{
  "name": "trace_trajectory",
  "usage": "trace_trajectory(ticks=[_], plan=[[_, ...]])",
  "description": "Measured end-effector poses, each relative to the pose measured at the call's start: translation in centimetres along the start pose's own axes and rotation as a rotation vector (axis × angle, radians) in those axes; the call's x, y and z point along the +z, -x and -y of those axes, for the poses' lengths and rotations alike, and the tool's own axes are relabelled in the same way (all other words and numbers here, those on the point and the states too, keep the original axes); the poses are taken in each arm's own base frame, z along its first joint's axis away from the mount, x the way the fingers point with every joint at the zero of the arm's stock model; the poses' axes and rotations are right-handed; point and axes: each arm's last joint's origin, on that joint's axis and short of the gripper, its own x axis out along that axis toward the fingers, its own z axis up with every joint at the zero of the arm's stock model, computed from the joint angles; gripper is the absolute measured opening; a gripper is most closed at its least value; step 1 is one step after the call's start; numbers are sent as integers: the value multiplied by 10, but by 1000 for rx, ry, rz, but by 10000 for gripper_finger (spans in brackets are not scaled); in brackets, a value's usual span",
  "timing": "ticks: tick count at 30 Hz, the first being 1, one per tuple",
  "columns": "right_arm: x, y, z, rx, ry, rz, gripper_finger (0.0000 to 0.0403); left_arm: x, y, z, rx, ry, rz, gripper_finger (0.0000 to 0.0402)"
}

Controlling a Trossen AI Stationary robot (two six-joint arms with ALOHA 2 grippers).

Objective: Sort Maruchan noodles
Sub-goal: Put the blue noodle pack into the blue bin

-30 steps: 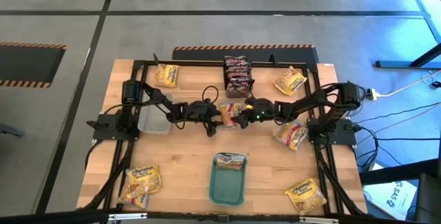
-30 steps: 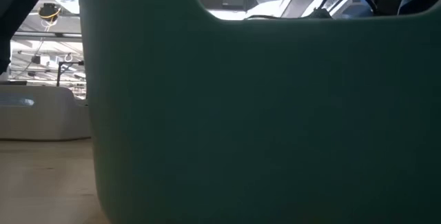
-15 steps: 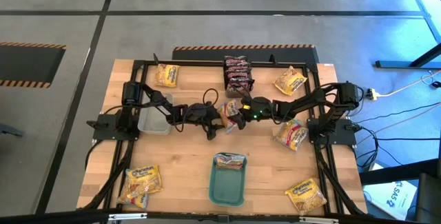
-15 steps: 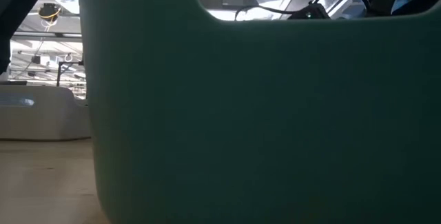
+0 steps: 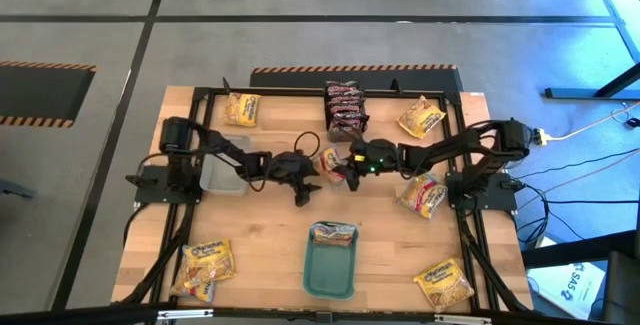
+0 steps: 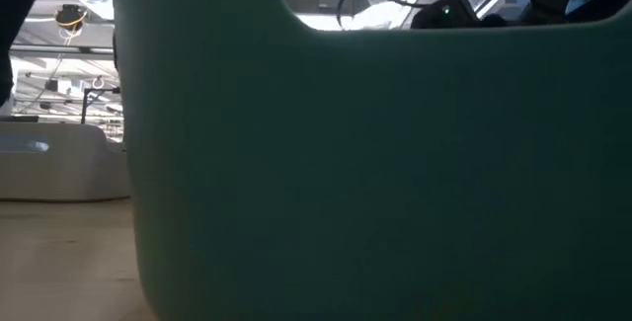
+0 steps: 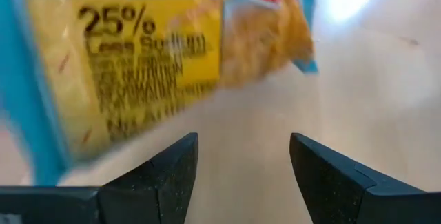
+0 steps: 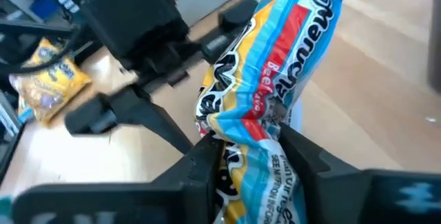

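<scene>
Since a second ago the blue-and-red packet [image 5: 329, 160] has stayed near the middle of the bench [image 5: 270, 255], now gripped by the right tool [image 5: 343, 164], while the left tool has shifted slightly toward 6 o'clock. The packet sits at the centre of the bench, clamped between the right tool's fingers [image 8: 207, 165], its long axis running away from that tool toward the left one. The left tool [image 5: 305, 177] lies just beside it at about 8 o'clock, fingers [image 7: 172, 172] apart and empty, with the packet's yellow panel [image 7: 131, 65] just ahead of them. Both arms are about equally near; the right one holds it. The teal tray [image 5: 329, 270] lies at 6 o'clock, the dark packets [image 5: 343, 108] at 12 o'clock. The sorted place is likely one of these.
</scene>
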Motion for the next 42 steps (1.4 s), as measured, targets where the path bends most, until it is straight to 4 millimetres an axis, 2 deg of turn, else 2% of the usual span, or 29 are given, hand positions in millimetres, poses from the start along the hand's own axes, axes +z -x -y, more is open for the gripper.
trace_trajectory(ticks=[7,16,21,31,37,42], plan=[[15,20,-10,6,72,11,92,15,33,25,-23,28,-76,224],[27,38,-33,153,163,48,94,27,66,75,-87,-6,13,224],[35,37,-67,230,261,39,95,20,77,109,-171,-62,47,224],[42,48,-142,172,453,-76,96,9,103,163,-224,-125,209,224],[36,60,-175,241,477,-53,96,2,117,181,-222,-158,267,224],[23,63,-194,268,462,-66,96,1,121,187,-238,-167,290,224]])
